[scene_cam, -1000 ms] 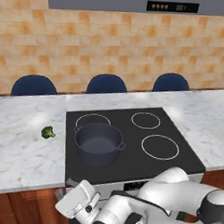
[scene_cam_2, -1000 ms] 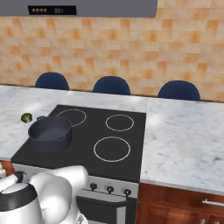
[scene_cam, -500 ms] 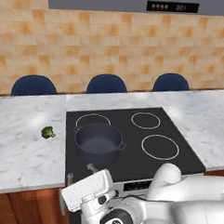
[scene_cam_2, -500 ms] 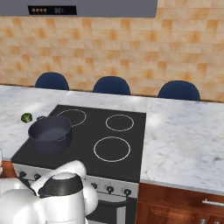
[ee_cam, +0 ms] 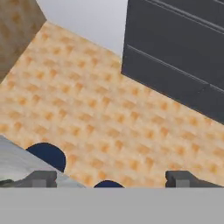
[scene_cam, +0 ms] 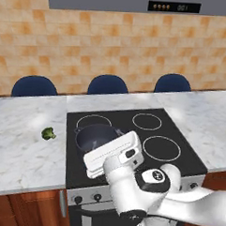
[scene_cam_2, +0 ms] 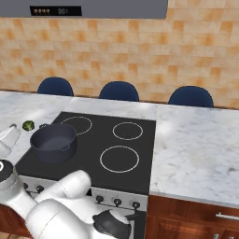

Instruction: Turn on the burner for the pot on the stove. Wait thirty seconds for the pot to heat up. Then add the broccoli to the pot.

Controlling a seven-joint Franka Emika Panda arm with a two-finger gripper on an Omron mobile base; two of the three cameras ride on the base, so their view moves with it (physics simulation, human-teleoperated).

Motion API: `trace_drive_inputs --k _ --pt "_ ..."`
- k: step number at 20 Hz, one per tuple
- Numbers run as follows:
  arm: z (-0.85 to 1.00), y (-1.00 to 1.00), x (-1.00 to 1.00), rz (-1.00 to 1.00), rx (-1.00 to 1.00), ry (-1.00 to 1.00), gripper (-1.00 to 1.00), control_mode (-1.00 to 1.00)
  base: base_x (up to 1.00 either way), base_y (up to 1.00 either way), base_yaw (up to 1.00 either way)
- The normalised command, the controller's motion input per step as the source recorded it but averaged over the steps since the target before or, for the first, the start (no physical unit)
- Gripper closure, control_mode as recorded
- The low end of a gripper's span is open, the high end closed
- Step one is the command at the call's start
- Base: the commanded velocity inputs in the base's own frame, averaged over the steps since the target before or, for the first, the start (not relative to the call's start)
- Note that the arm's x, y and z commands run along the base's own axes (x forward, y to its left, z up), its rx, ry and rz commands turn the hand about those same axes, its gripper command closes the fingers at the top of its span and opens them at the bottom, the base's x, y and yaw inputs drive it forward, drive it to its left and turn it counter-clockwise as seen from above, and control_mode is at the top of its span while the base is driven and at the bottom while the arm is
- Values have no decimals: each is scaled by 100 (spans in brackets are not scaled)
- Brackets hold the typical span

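The dark blue-grey pot (scene_cam: 91,135) (scene_cam_2: 53,142) stands lidless on the front left ring of the black stove (scene_cam: 149,131) (scene_cam_2: 133,144). Small dark knobs (scene_cam: 97,197) (scene_cam_2: 116,201) line the stove's silver front panel. The green broccoli (scene_cam: 48,133) (scene_cam_2: 28,125) lies on the marble counter left of the stove. My gripper (ee_cam: 111,179) is open, its two fingertips (ee_cam: 41,178) far apart with nothing between them. Its white hand (scene_cam: 112,155) is raised over the stove's front edge, covering the pot's near rim, and faces the tiled back wall.
Marble counter (scene_cam: 19,147) (scene_cam_2: 196,154) runs on both sides of the stove. Three blue chair backs (scene_cam: 107,84) (scene_cam_2: 119,91) rise behind it, before the orange tiled wall. A range hood with a lit display (scene_cam: 174,6) hangs above. Wooden cabinets (scene_cam_2: 196,219) sit below.
The arm has swung up from below the stove's front panel. The hand now stands higher, in front of the pot. Pot and broccoli have not moved.
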Motion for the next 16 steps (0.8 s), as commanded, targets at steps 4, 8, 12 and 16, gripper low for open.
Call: trace_drive_inputs --k 4,8,12,16 --pt "60 -38 50 -16 12 65 -100 -100 0 0 0" --pt "27 -23 43 -3 6 68 -100 -100 0 0 0" --pt "15 -1 38 0 0 53 -100 -100 0 0 0" --pt "0 0 0 0 0 1 -100 -100 0 0 0"
